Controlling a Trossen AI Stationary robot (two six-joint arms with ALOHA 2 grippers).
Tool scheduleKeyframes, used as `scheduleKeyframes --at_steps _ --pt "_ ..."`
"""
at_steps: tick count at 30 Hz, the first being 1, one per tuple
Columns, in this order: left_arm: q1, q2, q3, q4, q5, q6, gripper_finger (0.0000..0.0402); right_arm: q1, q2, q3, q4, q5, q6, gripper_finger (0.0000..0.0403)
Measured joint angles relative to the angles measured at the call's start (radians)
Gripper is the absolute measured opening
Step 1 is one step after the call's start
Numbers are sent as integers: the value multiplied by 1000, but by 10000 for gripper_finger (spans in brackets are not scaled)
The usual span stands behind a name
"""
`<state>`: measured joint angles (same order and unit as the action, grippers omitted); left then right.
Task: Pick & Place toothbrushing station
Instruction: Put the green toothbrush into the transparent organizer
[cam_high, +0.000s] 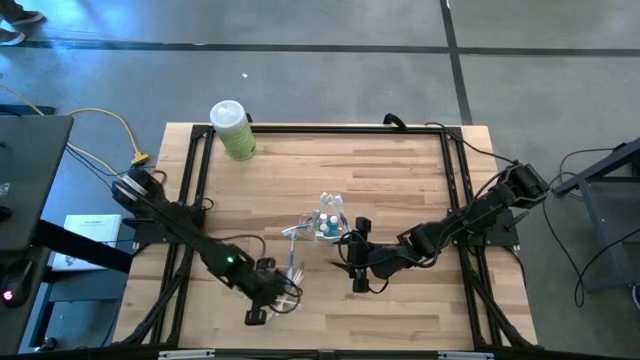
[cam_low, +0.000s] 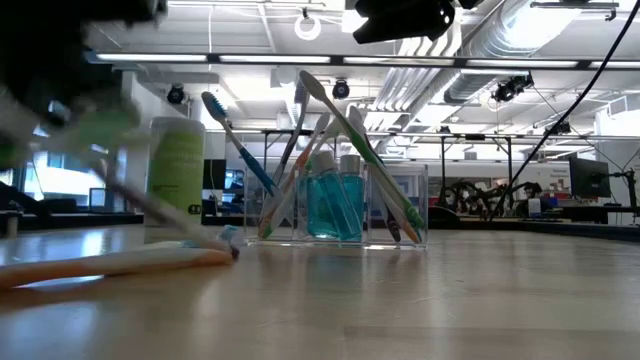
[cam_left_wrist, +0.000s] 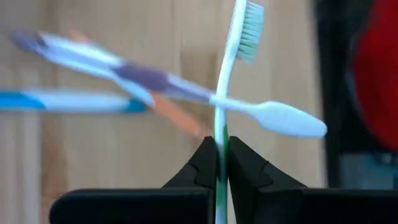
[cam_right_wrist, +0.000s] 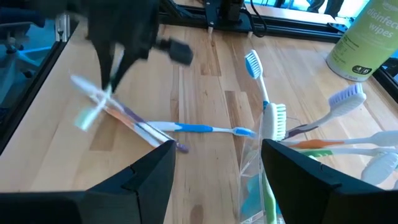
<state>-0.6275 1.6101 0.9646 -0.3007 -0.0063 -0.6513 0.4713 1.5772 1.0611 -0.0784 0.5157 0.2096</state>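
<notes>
Where the high view covers the whole wooden bench (cam_high: 400, 180), a pale-green wipes bottle (cam_high: 233, 130) with a white cap stands toward 11 o'clock from the bench centre, well apart from everything else. The clear plastic cup (cam_high: 329, 218) stands near the bench centre; it holds three teal white-capped tubes (cam_low: 335, 200) and several toothbrushes (cam_low: 330, 150) leaning outward in a fan.

The right gripper (cam_right_wrist: 214, 165) sits at about 4 o'clock from the cup, just beside it, with its fingers spread wide and nothing between them. In the right wrist view, the cup wall and a green-handled brush lie close to one finger, but contact cannot be confirmed.

The left gripper (cam_left_wrist: 221, 163) is positioned at about 7 o'clock from the cup, toward the near edge of the bench. Its fingers are clenched on the handle of a green-and-white toothbrush (cam_left_wrist: 229, 81), which stands upright between them with the bristle head well clear of the fingertips.

Loose toothbrushes lie on the bench below the left gripper: a white-and-purple brush (cam_left_wrist: 186, 93) crossing an orange-handled one, and a blue-and-white brush (cam_right_wrist: 199, 129) between them and the cup.
</notes>
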Motion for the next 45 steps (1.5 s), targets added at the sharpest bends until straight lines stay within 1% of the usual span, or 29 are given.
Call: scheduleKeyframes --at_steps 4,8,10,12,16,18,20,27,34,40,42,45 --pt "-1 -98 0 11 -80 37 8 0 0 0 0 1 0 231" --pt "-1 -179 1 39 -217 73 8 0 0 0 3 1 0 231" --pt "0 -201 1 88 -278 111 8 0 0 0 4 1 1 231" --pt "1 -210 1 155 -311 158 8 0 0 0 6 1 2 231" --pt "13 -203 2 301 -314 253 8 0 0 0 8 -19 2 231" --pt "24 -199 2 341 -315 282 8 0 0 0 15 -25 3 231" --pt "36 -198 2 351 -328 302 8 0 0 0 33 -28 2 231" --pt "71 -198 2 372 -438 315 8 0 0 0 119 -64 -36 231" --pt "103 -183 2 457 -445 332 8 0 0 0 264 -74 -137 231" --pt "124 -111 2 540 -432 360 8 0 0 0 324 -88 -189 231" --pt "129 -95 2 550 -433 389 8 0 0 0 322 -107 -190 225" --pt "129 -90 0 578 -435 414 8 0 0 0 315 -107 -189 202"
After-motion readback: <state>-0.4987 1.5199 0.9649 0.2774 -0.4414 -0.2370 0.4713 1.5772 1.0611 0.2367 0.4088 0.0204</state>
